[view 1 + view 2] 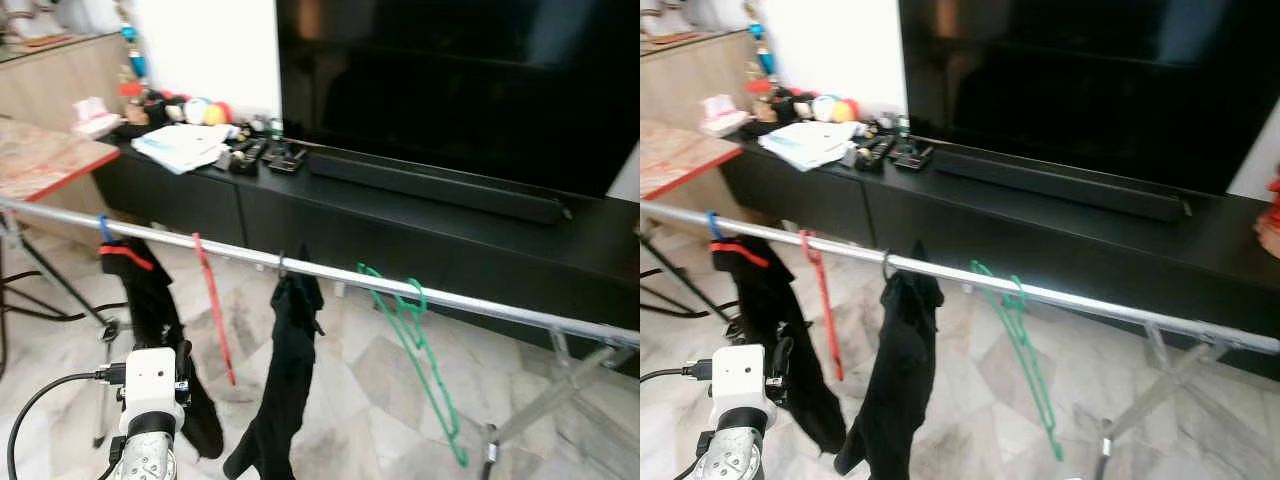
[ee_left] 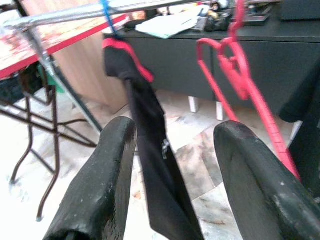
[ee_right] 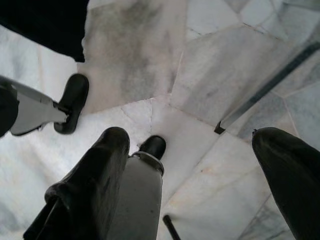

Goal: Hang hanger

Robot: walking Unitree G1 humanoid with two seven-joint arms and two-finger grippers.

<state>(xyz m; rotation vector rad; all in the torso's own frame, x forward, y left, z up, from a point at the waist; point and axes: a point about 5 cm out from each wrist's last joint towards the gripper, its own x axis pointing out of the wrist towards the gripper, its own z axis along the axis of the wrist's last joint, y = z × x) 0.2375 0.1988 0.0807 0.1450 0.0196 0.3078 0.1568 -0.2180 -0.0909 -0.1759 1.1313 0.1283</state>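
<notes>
Metal drying rail point(image 1: 330, 272): spans frame before black TV console point(image 1: 420, 215). Red hanger point(image 1: 213, 305): hooked on rail between two black garments point(image 1: 285, 370); green hanger point(image 1: 415, 345) further right. Left gripper point(image 2: 172, 187): fingers spread, empty, facing red hanger. Right gripper point(image 3: 200, 192): spread, empty, over marble floor point(image 3: 150, 60).

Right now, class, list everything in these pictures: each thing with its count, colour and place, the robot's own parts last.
Rail: one, silver, crossing in front of the robot.
Hangers: four; blue hanger on the rail's left part, red hanger next, then a dark hanger, green hanger toward the right.
Black garments: two, hanging on the rail.
TV: one, black, above the black cabinet.
Soundbar: one, black, on the cabinet.
Papers: white, on the cabinet's left end.
Floor: marble tiles.
Left gripper: open, facing the red hanger.
Right gripper: open, pointing at the floor.
</notes>
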